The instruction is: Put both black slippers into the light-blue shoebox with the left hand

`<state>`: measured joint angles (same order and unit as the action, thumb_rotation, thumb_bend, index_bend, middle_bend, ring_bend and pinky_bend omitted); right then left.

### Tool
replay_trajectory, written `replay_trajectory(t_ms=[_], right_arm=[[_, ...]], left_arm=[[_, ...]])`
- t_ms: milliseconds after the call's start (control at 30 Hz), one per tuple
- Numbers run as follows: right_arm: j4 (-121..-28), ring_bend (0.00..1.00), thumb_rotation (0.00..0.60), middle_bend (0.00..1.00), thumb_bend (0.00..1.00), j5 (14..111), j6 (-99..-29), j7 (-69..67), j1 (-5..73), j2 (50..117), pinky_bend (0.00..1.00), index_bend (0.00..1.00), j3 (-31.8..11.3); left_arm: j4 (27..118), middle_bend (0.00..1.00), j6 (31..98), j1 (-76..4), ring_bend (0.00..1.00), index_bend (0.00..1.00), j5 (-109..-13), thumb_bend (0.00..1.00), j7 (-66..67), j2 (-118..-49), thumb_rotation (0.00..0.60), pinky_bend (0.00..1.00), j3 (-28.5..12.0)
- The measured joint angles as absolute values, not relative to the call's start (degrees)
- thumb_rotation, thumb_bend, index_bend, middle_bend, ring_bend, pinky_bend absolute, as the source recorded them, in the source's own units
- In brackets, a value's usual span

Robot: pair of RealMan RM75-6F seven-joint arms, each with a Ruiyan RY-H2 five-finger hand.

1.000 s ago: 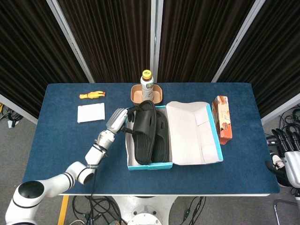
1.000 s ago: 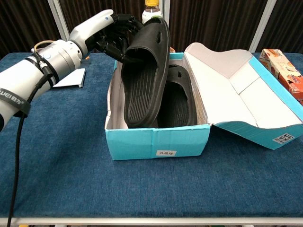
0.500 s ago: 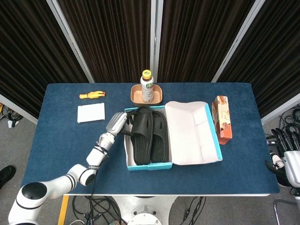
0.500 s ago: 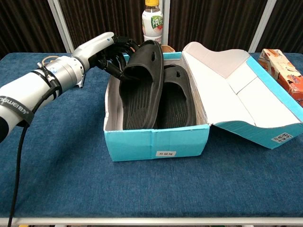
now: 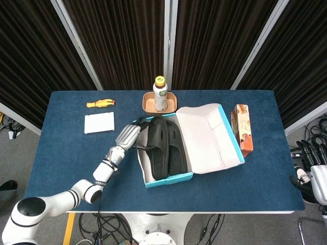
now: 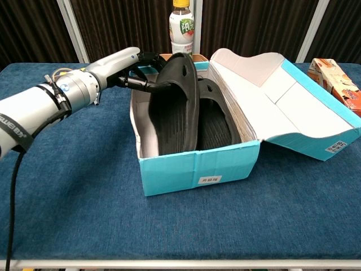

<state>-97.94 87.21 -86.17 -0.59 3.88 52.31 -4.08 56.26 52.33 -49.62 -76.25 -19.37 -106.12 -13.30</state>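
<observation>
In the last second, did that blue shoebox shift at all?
Yes. The shoebox has turned, its front end swinging right, toward the orange carton, so it sits askew on the table.

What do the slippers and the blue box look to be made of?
Black slippers: likely moulded rubber or foam, matte, going by the ribbed soles and vent holes. Light-blue shoebox: thin cardboard, with folded flaps, a plain pale inside and a printed outer skin.
</observation>
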Motion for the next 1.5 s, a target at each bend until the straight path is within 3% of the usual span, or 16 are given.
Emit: replay_trajectory(t_ms=[267,467,800,1067,1500], right_arm=[[-97.5,0.0,0.6,0.08,0.12,87.8,-86.9,-1.3,3.5,52.2,0.06,0.0,-3.8],[-97.4,0.0,0.6,0.08,0.12,88.3,-87.4,-1.5,3.2,52.2,0.06,0.0,-3.7],[-97.2,0.0,0.6,0.08,0.12,88.4,-87.5,-1.6,3.1,52.5,0.06,0.0,-3.6],[-96.9,0.0,0.6,0.08,0.12,88.3,-87.3,-1.8,3.1,52.6,0.06,0.0,-3.7],[-96.4,0.0,0.6,0.08,0.12,87.8,-86.8,-2.3,3.3,52.8,0.06,0.0,-3.8]], left_arm=[[64.9,0.03,49.5,-49.9,0.0,0.09,-75.3,0.0,-10.0,-99.1,0.211,0.12,-12.7],[70.0,0.03,50.8,-50.0,0.0,0.11,-75.7,0.0,-6.4,-94.7,0.258,0.12,-13.0],[76.5,0.11,53.8,-49.7,0.0,0.21,-76.8,0.0,2.6,-90.5,0.258,0.12,-12.7],[78.7,0.12,50.3,-50.2,0.0,0.21,-73.7,0.0,8.3,-90.5,0.259,0.13,-10.8],[73.7,0.12,46.2,-51.6,0.0,0.21,-71.2,0.0,10.3,-94.4,0.26,0.13,-8.7]])
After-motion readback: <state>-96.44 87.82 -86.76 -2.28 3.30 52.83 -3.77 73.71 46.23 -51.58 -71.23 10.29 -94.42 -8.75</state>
